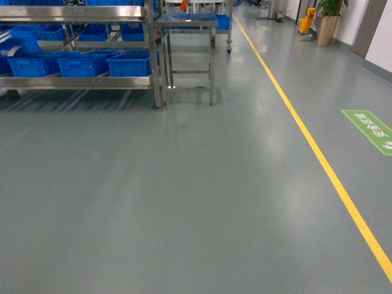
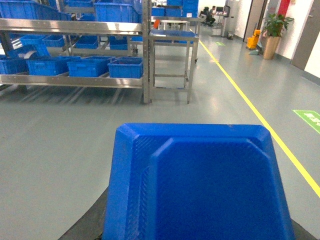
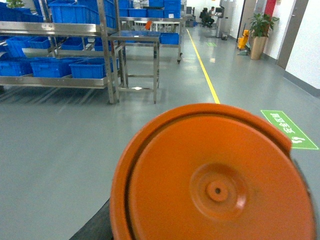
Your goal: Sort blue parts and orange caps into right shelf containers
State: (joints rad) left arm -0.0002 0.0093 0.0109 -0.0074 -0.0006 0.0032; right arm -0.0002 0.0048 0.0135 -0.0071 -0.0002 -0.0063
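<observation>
A blue part [image 2: 200,185] fills the lower half of the left wrist view, held close to the camera above the floor. My left gripper is shut on it, with its fingers hidden behind it. An orange cap [image 3: 215,185], round face toward the camera, fills the lower right wrist view the same way, with my right gripper shut on it and its fingers hidden. Blue shelf containers [image 1: 128,64] stand in a row on a steel rack's low shelf at the far left, several metres ahead. Neither gripper shows in the head view.
A steel rack [image 1: 79,82] and a small steel table [image 1: 187,24] stand ahead on the left. Grey floor lies between me and them. A yellow floor line [image 1: 318,153] runs along the right, with a green floor sign [image 1: 370,130] beyond it and a potted plant [image 1: 327,18] by the far wall.
</observation>
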